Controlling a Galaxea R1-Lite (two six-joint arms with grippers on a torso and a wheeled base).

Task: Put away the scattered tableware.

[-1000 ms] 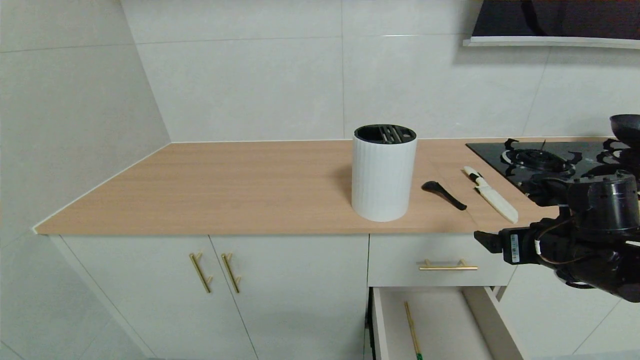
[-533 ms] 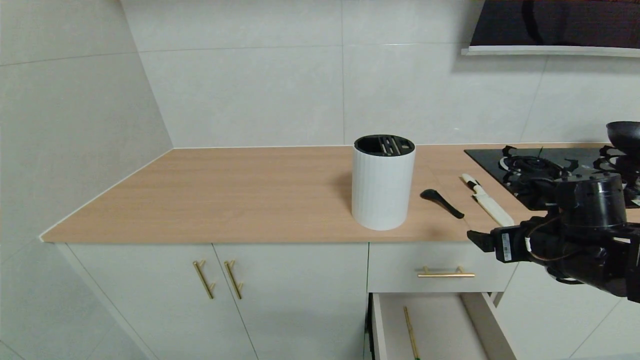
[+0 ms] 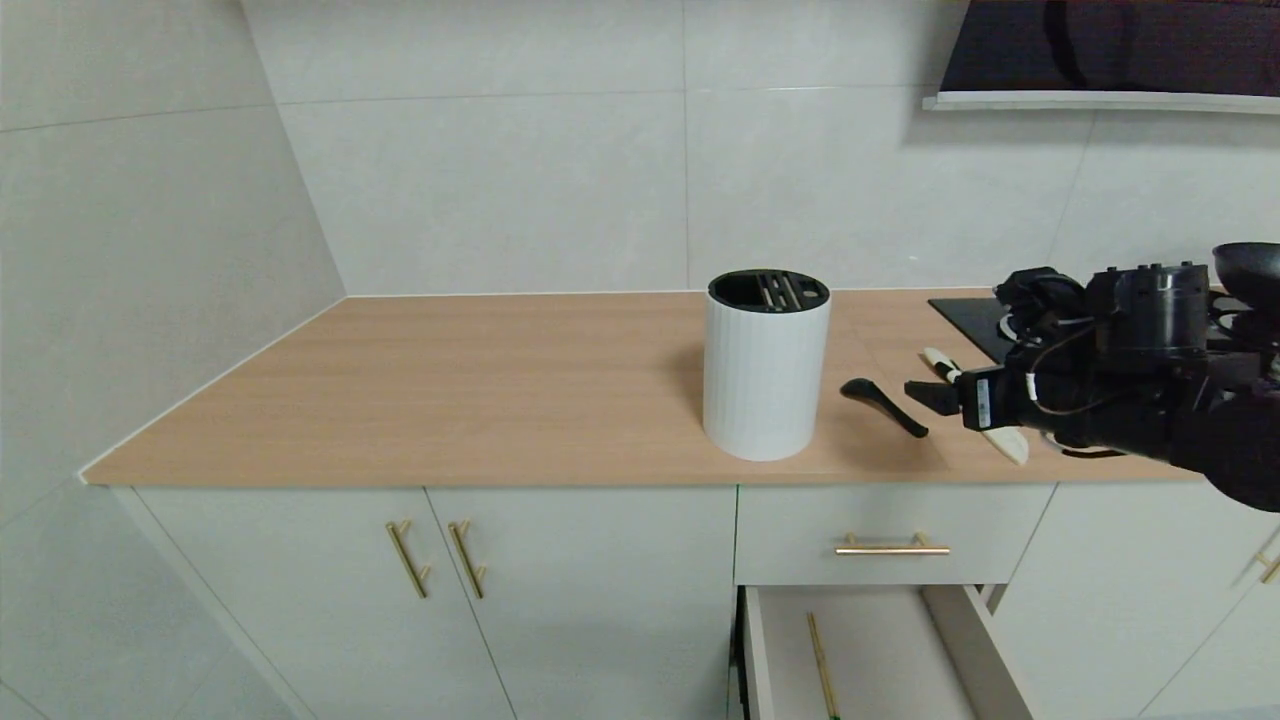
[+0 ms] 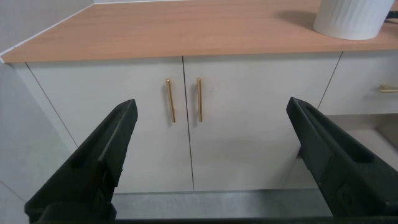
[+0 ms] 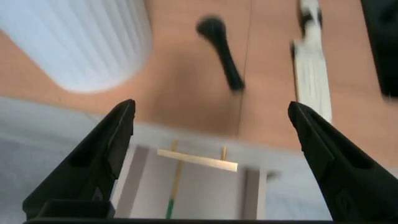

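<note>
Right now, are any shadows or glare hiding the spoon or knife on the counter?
Head view: the holder throws a soft shadow on the counter, away from the spoon; no glare on the knife. Right wrist view: a dim patch reaches the spoon, but spoon and knife stand out. Left wrist view: even light on the cabinet doors.

Bright, even, diffuse light fills the kitchen. The holder (image 3: 766, 365) throws a soft shadow leftward on the counter (image 3: 450, 390); the hood (image 3: 1100, 50) darkens the wall (image 3: 1000, 140) below it. The drawer handle (image 3: 892, 547) glints faintly. Head-view verticals lean near the edges.
</note>
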